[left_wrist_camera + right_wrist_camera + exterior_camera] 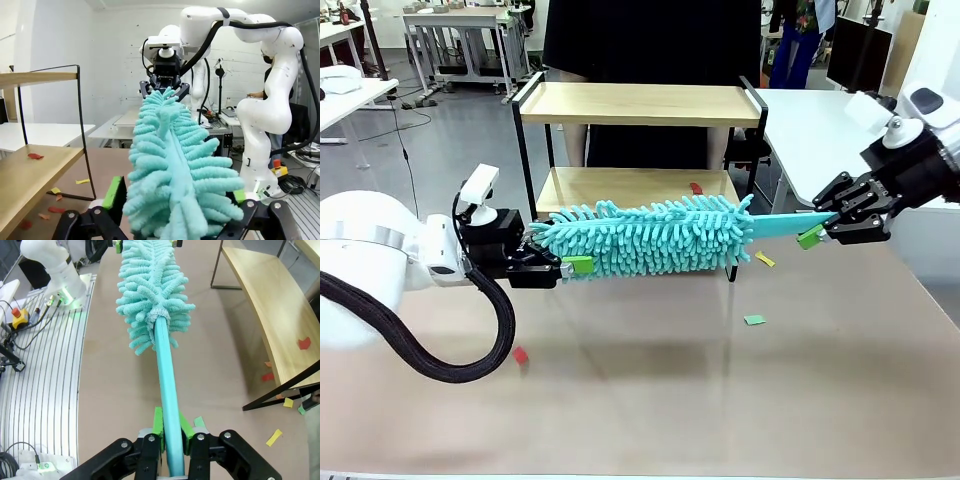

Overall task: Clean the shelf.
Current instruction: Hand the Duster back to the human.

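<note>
While the right gripper (823, 229) pinches the duster (650, 237) by its handle, the left gripper (563, 266) (jaws spread) straddles its fluffy tip; the shelf (640, 104) stands just beyond, parallel.

Apart from "ROBOTIS" on the right gripper, no text, label, brand, number or sign is clear enough to read in these views.

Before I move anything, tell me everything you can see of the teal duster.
The teal duster has a fluffy head of soft microfibre-looking fingers on a smooth, plastic-looking teal handle. It lies roughly level above the brown tabletop, in front of the shelf's lower board. The right claw is shut on the handle's end. The left claw stands wide around the head's far tip, green pads on either side, not squeezing it.
</note>
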Robot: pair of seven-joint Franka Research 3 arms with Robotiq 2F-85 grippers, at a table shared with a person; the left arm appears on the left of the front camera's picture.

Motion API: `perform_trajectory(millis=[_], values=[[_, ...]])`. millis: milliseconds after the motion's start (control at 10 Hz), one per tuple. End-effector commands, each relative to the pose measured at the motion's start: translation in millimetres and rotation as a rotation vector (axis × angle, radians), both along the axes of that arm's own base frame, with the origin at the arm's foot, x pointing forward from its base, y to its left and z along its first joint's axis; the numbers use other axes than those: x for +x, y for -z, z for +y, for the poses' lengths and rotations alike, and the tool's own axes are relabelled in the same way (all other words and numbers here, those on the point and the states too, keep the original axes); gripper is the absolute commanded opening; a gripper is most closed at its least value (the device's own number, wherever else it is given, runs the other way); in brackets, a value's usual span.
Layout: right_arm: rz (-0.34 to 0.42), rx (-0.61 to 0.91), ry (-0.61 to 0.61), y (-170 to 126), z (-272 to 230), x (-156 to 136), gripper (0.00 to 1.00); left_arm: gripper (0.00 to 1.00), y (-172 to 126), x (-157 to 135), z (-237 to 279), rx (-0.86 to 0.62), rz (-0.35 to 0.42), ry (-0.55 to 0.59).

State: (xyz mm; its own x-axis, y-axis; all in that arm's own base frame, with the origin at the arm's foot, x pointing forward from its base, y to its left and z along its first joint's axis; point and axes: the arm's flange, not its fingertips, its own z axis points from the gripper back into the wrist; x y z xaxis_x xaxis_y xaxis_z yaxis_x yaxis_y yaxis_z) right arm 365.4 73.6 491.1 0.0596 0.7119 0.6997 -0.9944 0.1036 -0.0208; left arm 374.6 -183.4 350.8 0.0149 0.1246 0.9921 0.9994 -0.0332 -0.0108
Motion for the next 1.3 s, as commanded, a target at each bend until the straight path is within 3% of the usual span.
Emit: perform_trajectory(millis=[0,100,200,300,900,1000,1100,1200], values=[[-0.021,0.034,-0.019,0,1,1,0.12,0.4,0,-12,-1,-0.007,-0.046,0.002],[-0.021,0.034,-0.019,0,1,1,0.12,0.0,-1,-11,0,-0.015,-0.04,0.003],[-0.021,0.034,-0.019,0,1,1,0.12,0.38,-2,-10,1,-0.034,-0.029,0.007],[-0.021,0.034,-0.019,0,1,1,0.12,0.0,-2,-10,1,-0.041,-0.02,0.011],[-0.021,0.034,-0.019,0,1,1,0.12,0.0,0,-6,0,-0.04,-0.008,0.02],[-0.021,0.034,-0.019,0,1,1,0.12,0.0,0,-6,-3,-0.028,0.032,-0.034],[-0.021,0.034,-0.019,0,1,1,0.12,0.0,0,-1,0,-0.022,-0.007,0.009],[0.001,0.001,-0.006,0,0,-1,0.67,0.0,0,-1,0,-0.022,-0.007,0.009]])
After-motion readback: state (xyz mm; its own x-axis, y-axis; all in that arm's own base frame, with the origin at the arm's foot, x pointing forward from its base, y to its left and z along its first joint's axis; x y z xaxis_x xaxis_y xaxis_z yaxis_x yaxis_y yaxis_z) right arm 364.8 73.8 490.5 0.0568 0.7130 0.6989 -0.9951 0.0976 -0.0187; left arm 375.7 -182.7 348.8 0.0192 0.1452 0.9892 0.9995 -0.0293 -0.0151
